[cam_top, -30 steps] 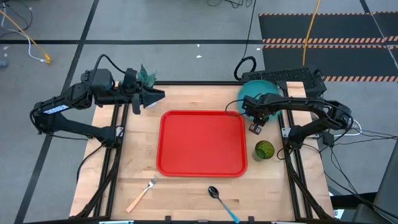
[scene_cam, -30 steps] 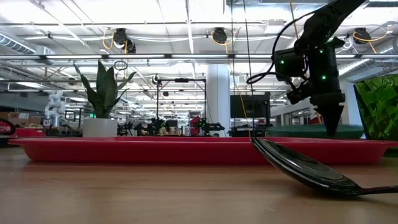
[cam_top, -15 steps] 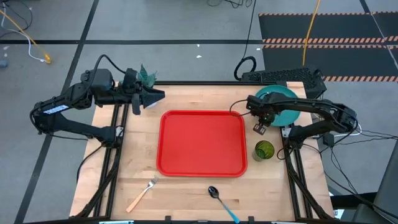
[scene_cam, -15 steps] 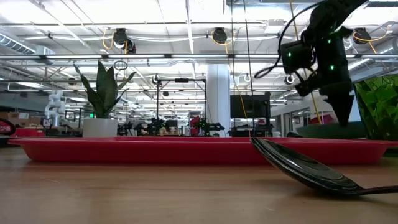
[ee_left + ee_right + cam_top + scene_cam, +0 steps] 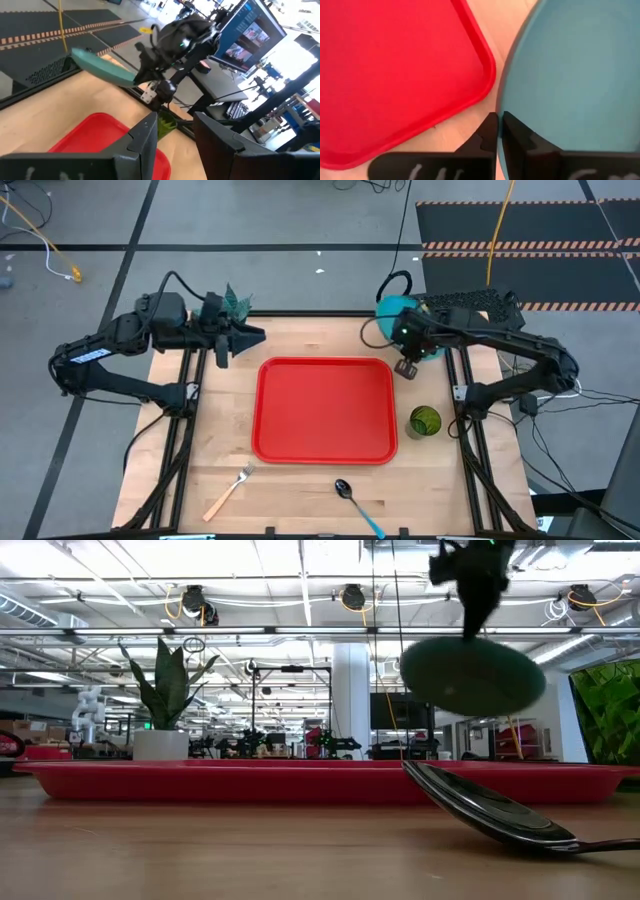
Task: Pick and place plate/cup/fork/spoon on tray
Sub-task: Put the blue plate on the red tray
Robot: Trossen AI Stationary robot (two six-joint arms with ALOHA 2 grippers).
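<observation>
Fingers point(image 5: 490, 132) pinch the plate point(image 5: 570, 75) rim — lifted (beside the tray point(image 5: 395, 70)).

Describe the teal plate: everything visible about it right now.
The plate is a round, flat, teal dish with a smooth matte finish, plastic by the look of it. It is off the table, lifted and tilted, held by its rim in the shut right tool. It hangs at the far right corner of the red tray, not over it yet. Nothing else touches it.
</observation>
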